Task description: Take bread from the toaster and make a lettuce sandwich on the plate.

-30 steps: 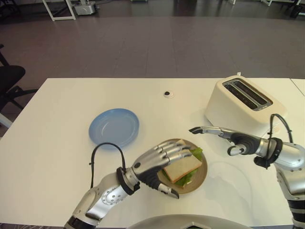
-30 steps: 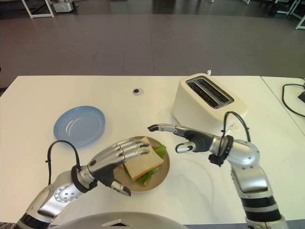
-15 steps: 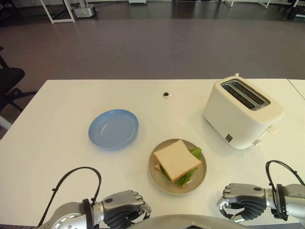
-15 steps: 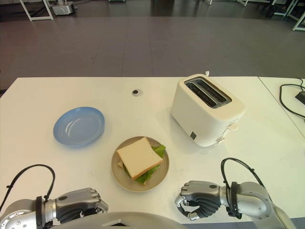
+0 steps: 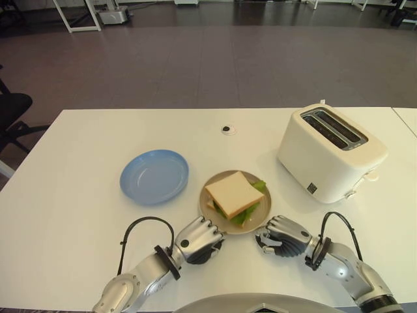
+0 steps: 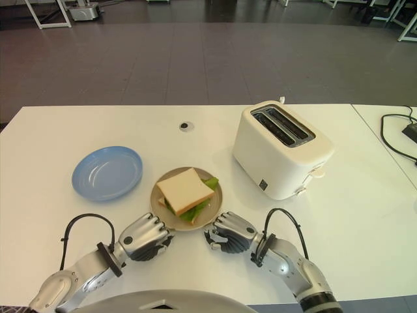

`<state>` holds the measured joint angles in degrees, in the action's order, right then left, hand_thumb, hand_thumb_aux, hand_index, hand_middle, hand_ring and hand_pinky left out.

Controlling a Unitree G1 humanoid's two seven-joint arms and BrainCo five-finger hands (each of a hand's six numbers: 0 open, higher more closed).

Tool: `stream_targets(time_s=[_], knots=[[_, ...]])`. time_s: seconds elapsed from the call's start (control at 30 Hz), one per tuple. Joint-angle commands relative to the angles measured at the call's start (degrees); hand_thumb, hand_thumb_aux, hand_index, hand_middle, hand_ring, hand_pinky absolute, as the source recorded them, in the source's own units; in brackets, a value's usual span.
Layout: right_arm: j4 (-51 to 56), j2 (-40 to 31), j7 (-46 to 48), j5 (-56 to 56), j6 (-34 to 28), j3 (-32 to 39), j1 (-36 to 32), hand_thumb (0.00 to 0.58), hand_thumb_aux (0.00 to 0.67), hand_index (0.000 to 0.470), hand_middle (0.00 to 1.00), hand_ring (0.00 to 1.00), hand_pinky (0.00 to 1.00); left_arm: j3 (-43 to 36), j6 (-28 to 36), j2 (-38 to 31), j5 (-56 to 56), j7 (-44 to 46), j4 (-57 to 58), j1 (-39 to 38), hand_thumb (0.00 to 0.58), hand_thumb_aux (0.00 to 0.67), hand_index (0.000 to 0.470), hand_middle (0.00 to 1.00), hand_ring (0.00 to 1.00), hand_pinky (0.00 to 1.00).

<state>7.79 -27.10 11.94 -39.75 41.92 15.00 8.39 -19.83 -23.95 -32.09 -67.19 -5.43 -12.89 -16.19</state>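
Nearest, the left hand (image 5: 199, 239) and the right hand (image 5: 281, 236) are seen clenched into fists with nothing held, set on the white surface (image 5: 71, 222) just beside the near rim of the round tan plate (image 5: 260, 218). On that plate a sandwich of white bread and green lettuce (image 5: 233, 194) is laid. A round blue plate (image 5: 154, 177) is placed to its left, and a white two-slot toaster (image 5: 332, 156) is stood farther right.

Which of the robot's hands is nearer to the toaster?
Right. The right hand sits curled in front of the toaster; the left hand sits farther left, by the front-left rim of the sandwich plate.
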Motion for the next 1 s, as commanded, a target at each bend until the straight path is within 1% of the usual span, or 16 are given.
stream_targets(time_s=[0.03, 0.13, 0.23, 0.37, 0.47, 0.5, 0.53, 0.57, 0.6, 0.63, 0.67, 0.7, 0.77, 0.83, 0.93, 1.0], knots=[[14.36, 3.36, 0.1, -2.38, -9.58, 2.94, -7.93, 0.58, 0.67, 0.47, 1.0, 1.0, 1.0, -2.12, 2.5, 2.05, -3.22, -4.0, 13.87, 12.7, 0.58, 0.67, 0.47, 1.0, 1.0, 1.0], [23.19, 5.57, -3.75, -2.24, -10.94, 4.18, -17.72, 0.58, 0.67, 0.47, 1.0, 1.0, 1.0, -5.39, 3.1, 3.41, -5.85, -10.63, 30.57, 26.12, 0.58, 0.67, 0.47, 1.0, 1.0, 1.0], [32.18, 7.86, -7.36, -2.61, -11.59, 6.27, -27.16, 0.58, 0.67, 0.47, 1.0, 1.0, 1.0, -7.76, 3.12, 5.81, -4.41, -16.38, 44.68, 36.01, 0.58, 0.67, 0.47, 1.0, 1.0, 1.0], [37.28, 8.69, -12.18, -3.22, -10.58, 8.82, -32.25, 0.58, 0.67, 0.47, 1.0, 1.0, 1.0, -12.03, 4.27, 7.95, -4.45, -22.13, 55.75, 43.11, 0.58, 0.67, 0.47, 1.0, 1.0, 1.0], [36.82, 7.76, -14.2, -2.6, -9.5, 9.68, -32.52, 0.58, 0.67, 0.47, 1.0, 1.0, 1.0, -12.86, 3.61, 6.86, -2.02, -24.43, 54.72, 42.87, 0.58, 0.67, 0.47, 1.0, 1.0, 1.0], [34.84, 7.08, -14.39, -1.82, -8.77, 9.41, -31.88, 0.578, 0.636, 0.446, 1.0, 1.0, 1.0, -12.56, 3.73, 5.68, -1.26, -24.37, 51.21, 41.16, 0.58, 0.67, 0.47, 1.0, 1.0, 1.0], [31.91, 6.21, -14.19, -0.62, -8.0, 8.77, -30.73, 0.556, 0.533, 0.374, 1.0, 1.0, 1.0, -11.79, 3.98, 4.13, -0.31, -23.6, 45.36, 38.43, 0.58, 0.657, 0.461, 1.0, 1.0, 1.0], [27.21, 4.66, -13.85, 0.96, -7.17, 7.47, -28.7, 0.508, 0.434, 0.304, 0.99, 0.99, 0.99, -9.98, 4.68, 2.11, 1.4, -21.38, 35.75, 33.81, 0.577, 0.625, 0.439, 1.0, 1.0, 1.0], [22.15, 2.92, -13.35, 2.73, -6.48, 5.88, -26.33, 0.478, 0.389, 0.273, 0.89, 0.89, 0.89, -7.92, 5.7, 0.24, 2.8, -18.88, 25.83, 29.03, 0.532, 0.478, 0.335, 0.95, 0.95, 0.95], [16.2, 0.88, -12.73, 5.05, -5.8, 3.77, -23.23, 0.322, 0.223, 0.157, 0.38, 0.38, 0.38, -5.25, 7.08, -1.48, 4.1, -16.1, 15.66, 23.79, 0.447, 0.349, 0.245, 0.59, 0.59, 0.59], [10.13, -1.32, -11.81, 8.05, -4.63, 1.49, -19.66, 0.12, 0.074, 0.052, 0.04, 0.04, 0.04, -2.18, 8.69, -2.89, 5.22, -13.36, 6.35, 18.4, 0.194, 0.123, 0.087, 0.23, 0.23, 0.23], [5.18, -3.43, -10.55, 11.59, -2.88, -0.12, -16.25, 0.0, 0.0, 0.0, 0.0, 0.0, 0.0, 0.88, 9.95, -3.69, 6.8, -11.2, -0.85, 13.48, 0.0, 0.0, 0.0, 0.0, 0.0, 0.0], [-1.22, -6.49, -5.99, 25.59, 0.4, -1.16, -9.32, 0.0, 0.0, 0.0, 0.0, 0.0, 0.0, 6.83, 8.97, -3.18, 19.24, -9.29, -8.1, 3.49, 0.0, 0.0, 0.0, 0.0, 0.0, 0.0], [-2.09, -7.37, -0.94, 37.96, 1.37, -0.61, -5.25, 0.0, 0.0, 0.0, 0.0, 0.0, 0.0, 10.03, 5.33, -0.68, 36.26, -8.23, -5.95, -2.25, 0.0, 0.0, 0.0, 0.0, 0.0, 0.0], [-0.03, -4.65, 8.71, 54.64, 0.24, 0.34, -3.05, 0.0, 0.0, 0.0, 0.0, 0.0, 0.0, 8.94, -3.74, 4.82, 61.19, -2.61, 1.52, -4.71, 0.0, 0.0, 0.0, 0.0, 0.0, 0.0], [1.33, -2.27, 12.99, 60.49, -0.67, 0.04, -3.71, 0.0, 0.0, 0.0, 0.0, 0.0, 0.0, 8.22, -6.67, 5.99, 70.92, 3.21, 4.17, -3.38, 0.0, 0.0, 0.0, 0.0, 0.0, 0.0]])
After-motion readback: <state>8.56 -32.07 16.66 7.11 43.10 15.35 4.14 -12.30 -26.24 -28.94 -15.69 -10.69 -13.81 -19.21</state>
